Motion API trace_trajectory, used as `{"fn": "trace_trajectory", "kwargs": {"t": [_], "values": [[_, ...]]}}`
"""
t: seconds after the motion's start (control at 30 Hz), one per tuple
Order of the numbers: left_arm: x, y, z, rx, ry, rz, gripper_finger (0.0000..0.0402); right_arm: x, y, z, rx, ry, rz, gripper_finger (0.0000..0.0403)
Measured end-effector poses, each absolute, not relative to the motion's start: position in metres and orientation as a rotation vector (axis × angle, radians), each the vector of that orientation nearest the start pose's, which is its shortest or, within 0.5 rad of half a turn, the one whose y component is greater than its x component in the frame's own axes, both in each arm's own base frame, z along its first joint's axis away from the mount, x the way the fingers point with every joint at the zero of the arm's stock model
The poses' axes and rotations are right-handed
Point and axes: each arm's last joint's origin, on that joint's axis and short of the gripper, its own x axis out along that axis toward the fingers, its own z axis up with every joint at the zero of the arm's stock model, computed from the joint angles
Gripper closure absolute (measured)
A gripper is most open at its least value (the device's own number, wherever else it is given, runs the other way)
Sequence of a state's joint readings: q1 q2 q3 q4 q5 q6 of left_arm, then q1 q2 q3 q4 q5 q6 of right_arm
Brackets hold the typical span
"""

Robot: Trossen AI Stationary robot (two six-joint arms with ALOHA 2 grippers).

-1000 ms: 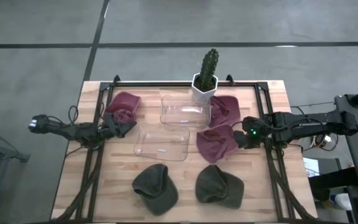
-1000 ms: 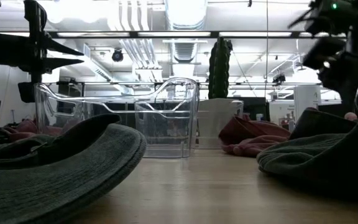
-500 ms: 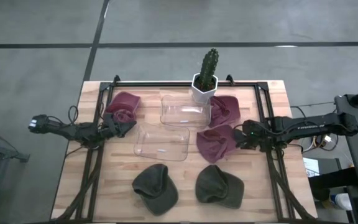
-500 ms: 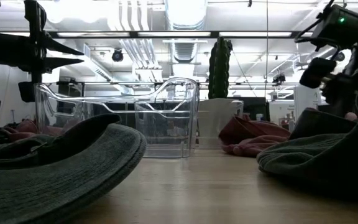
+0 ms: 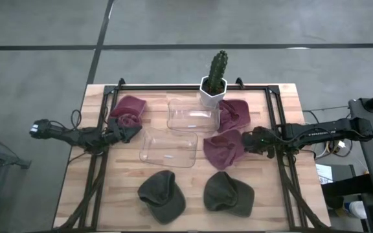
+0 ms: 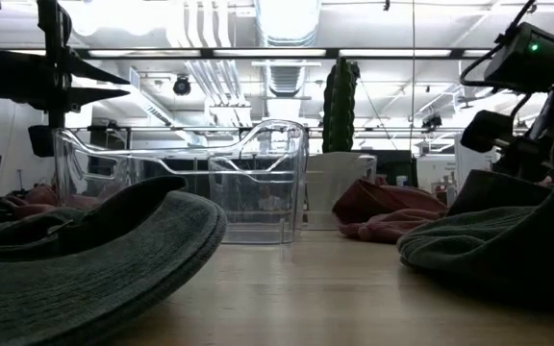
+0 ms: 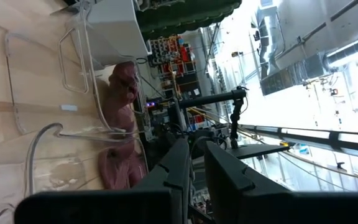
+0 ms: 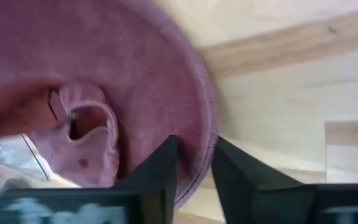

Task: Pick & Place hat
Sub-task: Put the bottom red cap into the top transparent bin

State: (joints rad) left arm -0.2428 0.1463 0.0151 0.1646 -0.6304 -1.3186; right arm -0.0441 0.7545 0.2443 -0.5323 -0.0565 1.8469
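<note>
A maroon hat (image 5: 224, 147) lies on the table right of centre, crown on the wood. My right gripper (image 5: 246, 141) is at its right edge, fingers closing on the brim (image 8: 194, 146). Another maroon hat (image 5: 233, 114) lies just beyond it, and a third (image 5: 128, 109) lies at the far left. Two olive-green hats (image 5: 162, 194) (image 5: 228, 193) rest near the near edge. My left gripper (image 5: 129, 133) hovers shut at the left of the table, beside the third maroon hat. My right gripper has the maroon hat's brim edge (image 8: 207, 124) between its two fingers, one finger (image 8: 160, 168) over the brim and the other (image 8: 235, 177) on the outer side. It comes from the table's right, low and slanting down. The hat lies on the table.
Two clear plastic bins (image 5: 169, 147) (image 5: 192, 116) stand in the middle of the table. A potted cactus (image 5: 214, 77) stands at the far edge. Black frame rails (image 5: 283, 162) run along both sides of the tabletop.
My right gripper has moved toward the table's left and down, onto the right edge of the maroon hat.
</note>
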Motion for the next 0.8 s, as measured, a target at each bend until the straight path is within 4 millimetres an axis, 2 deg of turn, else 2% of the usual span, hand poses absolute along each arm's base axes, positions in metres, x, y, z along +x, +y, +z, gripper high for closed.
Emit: {"fn": "trace_trajectory", "kwargs": {"t": [0.13, 0.27, 0.5, 0.8], "values": [[0.102, -0.008, 0.172, -1.316, -0.282, 0.310, 0.0358, 0.122, -0.004, 0.139, 1.662, 0.718, -0.915, 0.0382], [0.102, -0.008, 0.172, -1.316, -0.282, 0.310, 0.0358, 0.126, -0.004, 0.149, 1.636, 0.721, -0.887, 0.0389], [0.102, -0.008, 0.172, -1.315, -0.281, 0.310, 0.0358, 0.136, -0.005, 0.187, 1.596, 0.701, -0.783, 0.0392], [0.102, -0.008, 0.171, -1.313, -0.279, 0.312, 0.0358, 0.128, -0.005, 0.236, 1.472, 0.768, -0.812, 0.0393]]}}
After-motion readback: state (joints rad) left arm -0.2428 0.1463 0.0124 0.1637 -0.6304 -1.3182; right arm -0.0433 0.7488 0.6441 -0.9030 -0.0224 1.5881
